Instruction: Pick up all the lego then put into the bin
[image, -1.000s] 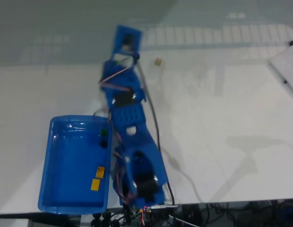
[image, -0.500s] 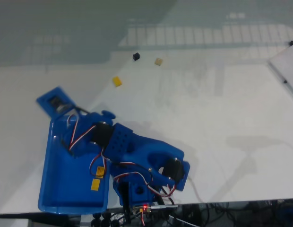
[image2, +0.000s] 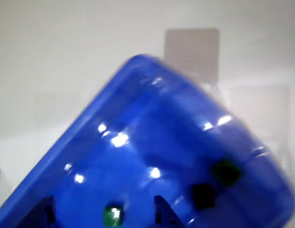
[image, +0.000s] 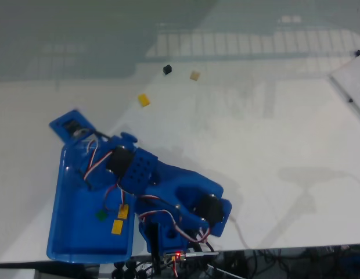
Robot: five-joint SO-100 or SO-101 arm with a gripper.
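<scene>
Bin [image: 75, 244], glossy blue, holds green lego [image: 101, 214] and yellow ones.

No writing, label, brand, number or sign can be read in either view; the blue tray [image: 69, 232], the small bricks and the blue arm [image: 168, 192] all carry plain surfaces. The wrist view is too blurred to make out any lettering.
</scene>
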